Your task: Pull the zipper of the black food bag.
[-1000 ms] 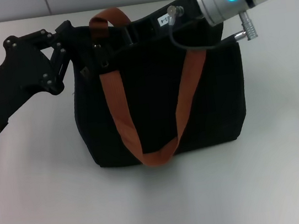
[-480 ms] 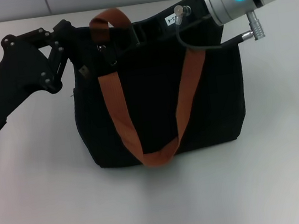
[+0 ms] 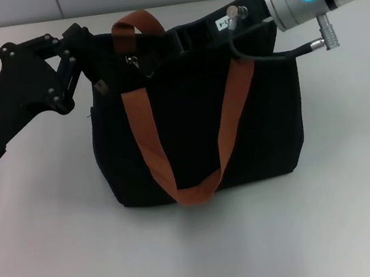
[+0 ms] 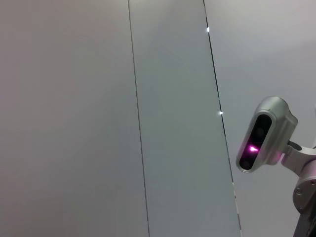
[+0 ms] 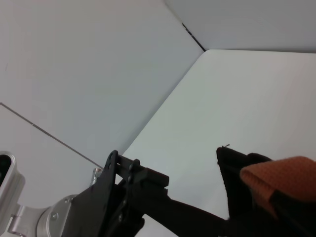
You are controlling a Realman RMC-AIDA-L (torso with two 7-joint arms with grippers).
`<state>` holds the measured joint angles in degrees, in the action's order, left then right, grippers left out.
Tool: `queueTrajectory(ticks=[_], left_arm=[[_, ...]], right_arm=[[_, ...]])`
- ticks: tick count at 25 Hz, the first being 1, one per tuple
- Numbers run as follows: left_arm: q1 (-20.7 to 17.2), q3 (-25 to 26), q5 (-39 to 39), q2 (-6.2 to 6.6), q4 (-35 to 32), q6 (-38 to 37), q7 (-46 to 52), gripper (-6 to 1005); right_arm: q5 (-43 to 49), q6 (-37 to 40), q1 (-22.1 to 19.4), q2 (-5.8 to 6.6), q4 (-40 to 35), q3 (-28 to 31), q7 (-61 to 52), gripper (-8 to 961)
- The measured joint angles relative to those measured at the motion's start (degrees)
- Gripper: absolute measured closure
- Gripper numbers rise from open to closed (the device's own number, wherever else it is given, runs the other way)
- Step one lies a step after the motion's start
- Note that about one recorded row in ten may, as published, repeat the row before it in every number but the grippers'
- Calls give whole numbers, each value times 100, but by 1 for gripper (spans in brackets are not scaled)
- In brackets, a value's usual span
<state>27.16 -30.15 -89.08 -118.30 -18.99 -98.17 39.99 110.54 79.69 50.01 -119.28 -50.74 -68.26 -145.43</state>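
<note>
Head view: black food bag (image 3: pixel 197 126) stood upright on white table (image 3: pixel 201 253), orange-brown strap (image 3: pixel 145 137) draped down front. Left gripper (image 3: pixel 84 48) pressed together on bag's top left corner. Right gripper (image 3: pixel 181 39) reached across top edge; finger state could not be told. Small silver zipper (image 3: pixel 134 61) sat on top edge beside strap.

Left wrist view: wall panels, robot head camera (image 4: pixel 264 134).

Right wrist view: left gripper (image 5: pixel 129 170) clamping black fabric, strap end nearby.
</note>
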Motion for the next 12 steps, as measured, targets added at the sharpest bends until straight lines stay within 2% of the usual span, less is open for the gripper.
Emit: queueTrajectory(ticks=[12], left_arm=[[-1,1,2,-3,-3,44,0,974]], right_arm=[[42,96,-293,19,-328,3,-139,953]])
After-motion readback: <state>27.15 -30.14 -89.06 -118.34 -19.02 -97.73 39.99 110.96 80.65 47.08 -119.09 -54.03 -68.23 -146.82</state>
